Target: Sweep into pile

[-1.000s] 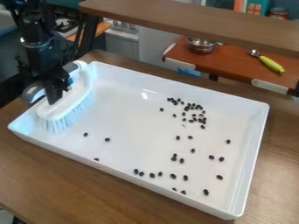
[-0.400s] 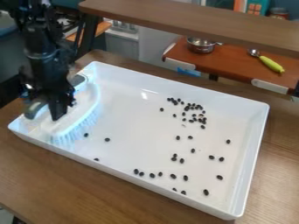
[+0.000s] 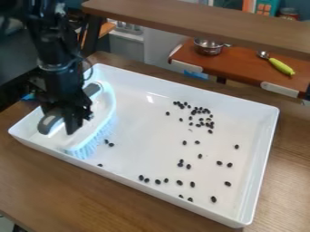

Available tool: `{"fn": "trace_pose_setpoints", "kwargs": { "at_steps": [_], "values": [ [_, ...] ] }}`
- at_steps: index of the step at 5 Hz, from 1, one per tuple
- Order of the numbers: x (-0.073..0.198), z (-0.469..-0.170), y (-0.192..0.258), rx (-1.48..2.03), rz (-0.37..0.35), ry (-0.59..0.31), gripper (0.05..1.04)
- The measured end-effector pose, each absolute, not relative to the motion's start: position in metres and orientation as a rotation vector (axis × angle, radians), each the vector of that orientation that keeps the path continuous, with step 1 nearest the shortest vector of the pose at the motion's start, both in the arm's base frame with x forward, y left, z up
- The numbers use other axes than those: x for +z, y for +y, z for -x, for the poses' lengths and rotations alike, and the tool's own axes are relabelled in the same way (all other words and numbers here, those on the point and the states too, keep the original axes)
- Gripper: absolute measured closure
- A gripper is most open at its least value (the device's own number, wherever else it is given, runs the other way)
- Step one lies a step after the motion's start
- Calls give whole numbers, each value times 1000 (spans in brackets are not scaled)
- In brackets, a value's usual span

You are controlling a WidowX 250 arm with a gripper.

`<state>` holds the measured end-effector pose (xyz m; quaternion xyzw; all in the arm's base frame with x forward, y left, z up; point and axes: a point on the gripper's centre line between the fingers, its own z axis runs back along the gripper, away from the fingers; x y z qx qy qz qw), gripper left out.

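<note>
And the end effector (image 3: pixel 79 122) has the brush (image 3: pixel 104 113) pinched at the tray's (image 3: pixel 257 172) left end, long axis near to far, beans (image 3: pixel 214 199) rightward: looks broadside for the push!

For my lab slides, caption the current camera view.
Gripper on a blue-bristled scrub brush in a white tray scattered with black beans.

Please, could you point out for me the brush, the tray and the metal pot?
Brush (image 3: pixel 102 131): camera view, on its bristles.
Tray (image 3: pixel 264 154): camera view, on its right wall.
Metal pot (image 3: pixel 207 50): camera view, on its outer side.
</note>
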<state>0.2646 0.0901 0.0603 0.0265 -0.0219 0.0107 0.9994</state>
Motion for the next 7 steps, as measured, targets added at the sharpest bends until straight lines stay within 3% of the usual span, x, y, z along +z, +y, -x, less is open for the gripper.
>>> {"fn": "trace_pose_setpoints", "kwargs": {
  "at_steps": [1,4,7],
  "values": [
    [59,-270,72,59,-39,-75,594],
    [59,-274,1,166,64,-5,594],
    [58,-273,-68,143,125,-17,595]
  ]
}}
